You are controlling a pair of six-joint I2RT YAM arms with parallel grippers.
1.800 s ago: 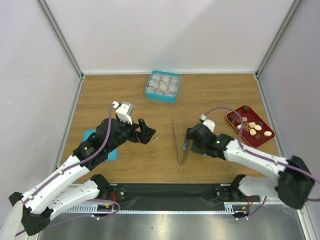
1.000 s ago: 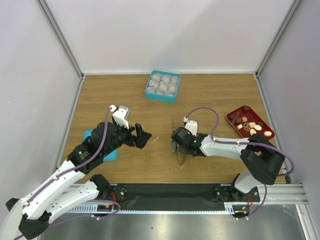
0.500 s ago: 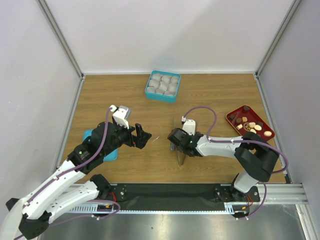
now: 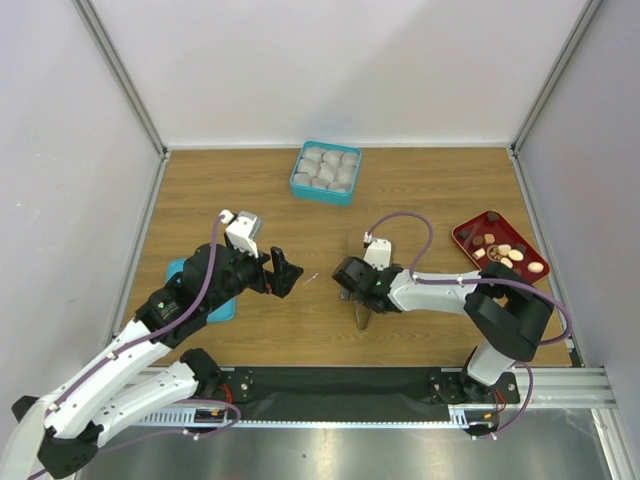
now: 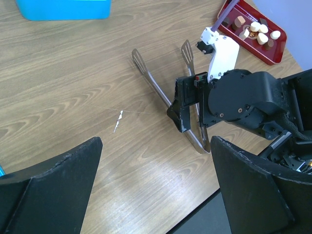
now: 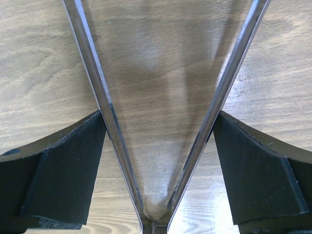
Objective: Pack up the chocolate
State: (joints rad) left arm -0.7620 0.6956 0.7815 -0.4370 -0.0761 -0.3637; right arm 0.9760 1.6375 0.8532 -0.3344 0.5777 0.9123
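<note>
The chocolate pieces [image 4: 505, 255], dark and cream, lie in a red tray [image 4: 462, 240] at the right; they also show in the left wrist view [image 5: 258, 27]. The teal box [image 4: 297, 185] with paper cups stands at the back centre. My right gripper [image 4: 355, 292] is down on the table over long metal tweezers [image 4: 349, 255], near their hinge. In the right wrist view its pads [image 6: 73, 161] touch both tweezer arms [image 6: 97, 83], which still spread in a V. My left gripper [image 4: 285, 272] is open and empty above the table, left of the tweezers [image 5: 156, 85].
A flat teal lid [image 4: 180, 270] lies under the left arm at the left. A small white scrap [image 5: 118, 121] lies on the wood between the grippers. The enclosure walls stand on three sides.
My right arm moved slightly left and down onto the tweezers and settled its fingers around them. My left arm drew back slightly, then held still.
</note>
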